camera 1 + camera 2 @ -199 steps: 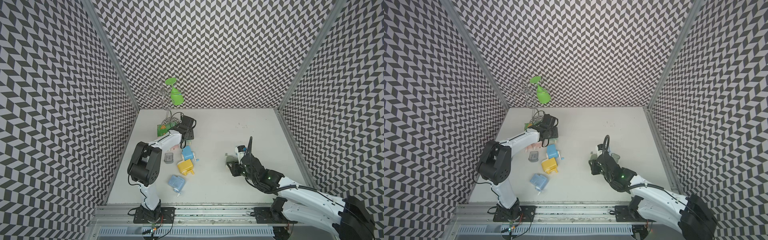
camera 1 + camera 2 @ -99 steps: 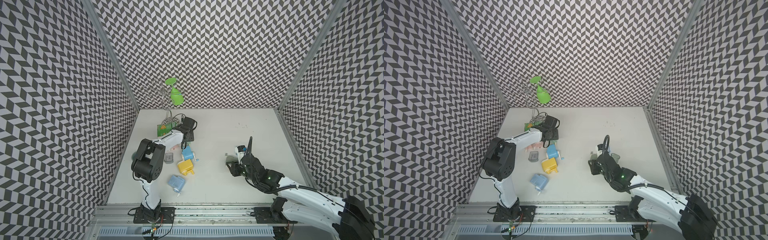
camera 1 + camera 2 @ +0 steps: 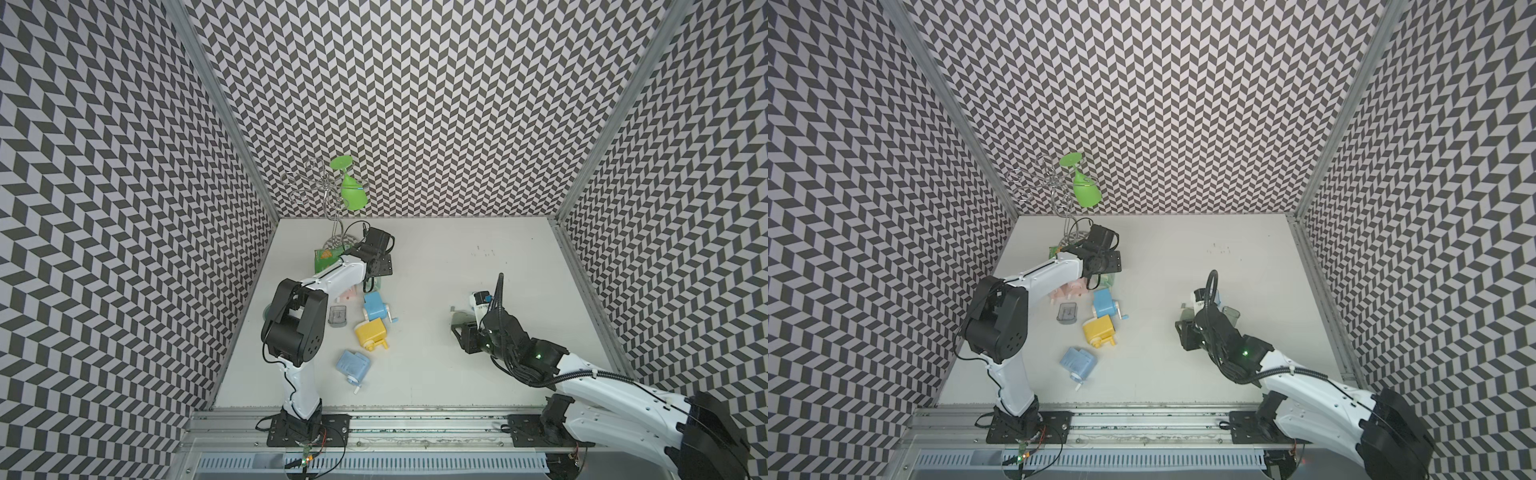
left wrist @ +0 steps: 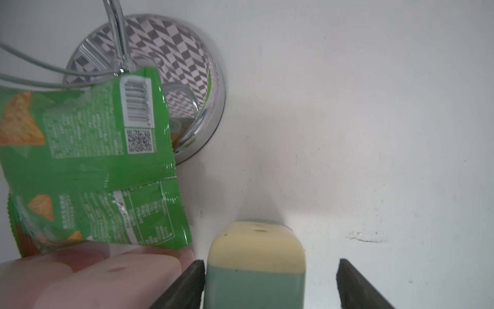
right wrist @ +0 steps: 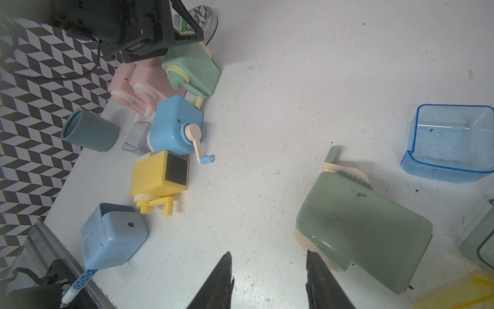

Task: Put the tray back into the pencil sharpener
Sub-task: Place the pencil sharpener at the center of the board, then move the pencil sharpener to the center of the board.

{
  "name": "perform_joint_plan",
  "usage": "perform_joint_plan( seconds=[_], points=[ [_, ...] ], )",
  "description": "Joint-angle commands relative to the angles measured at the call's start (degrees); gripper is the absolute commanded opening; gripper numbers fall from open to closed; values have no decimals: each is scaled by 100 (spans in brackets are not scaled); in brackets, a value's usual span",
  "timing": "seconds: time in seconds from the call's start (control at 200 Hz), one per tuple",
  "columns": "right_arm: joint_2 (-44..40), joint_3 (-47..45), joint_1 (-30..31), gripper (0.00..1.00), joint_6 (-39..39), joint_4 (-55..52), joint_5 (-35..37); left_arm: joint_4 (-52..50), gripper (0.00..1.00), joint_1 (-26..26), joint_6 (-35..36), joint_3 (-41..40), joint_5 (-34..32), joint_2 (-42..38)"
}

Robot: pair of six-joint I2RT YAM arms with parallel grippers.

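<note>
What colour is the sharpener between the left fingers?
Green sharpener with a cream end; best in left wrist view.

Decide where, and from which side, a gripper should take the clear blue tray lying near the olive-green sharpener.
Probably one thin side wall of the clear blue tray, pinched from above, one jaw inside the hollow: it lies open side up with upright walls.

Three walls (image 3: 415, 104) of black-and-white chevron box us in, at the back and on both sides, meeting at bare metal corner posts (image 3: 237, 137). Down below there's a flat white surface (image 3: 415, 374) (a few small dark specks toward the back), evenly lit, shadows faint. Along the front edge runs a metal rail (image 3: 415, 419), with a slotted grey strip (image 3: 415, 461) just beneath.
</note>
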Motion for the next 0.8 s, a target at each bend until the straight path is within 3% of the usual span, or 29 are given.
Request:
perform_joint_plan(
  seconds=[0.0, 0.17, 0.26, 0.431, 0.546, 0.796],
  points=[
    [-37, 167, -42, 46, -290, 119, -30, 64, 79, -59, 117, 112, -16, -739],
    [281, 590, -42, 45, -407, -311, 563, 1103, 79, -201, 178, -965, -93, -2340],
    [476, 912, -51, 44, -406, -803, 953, 1824, 85, -205, 225, -1780, -63, -3192],
    [506, 1276, -178, 44, -334, -1701, 1489, 3112, 86, -185, 1134, -3190, 327, -4336],
    [297, 1190, -314, 44, -100, -1993, 1466, 3490, 86, -187, 1404, -3629, 649, -4582],
    [94, 924, -517, 49, 989, -1990, 1138, 3143, 86, -175, 1166, -3408, 966, -4317]
  ],
)
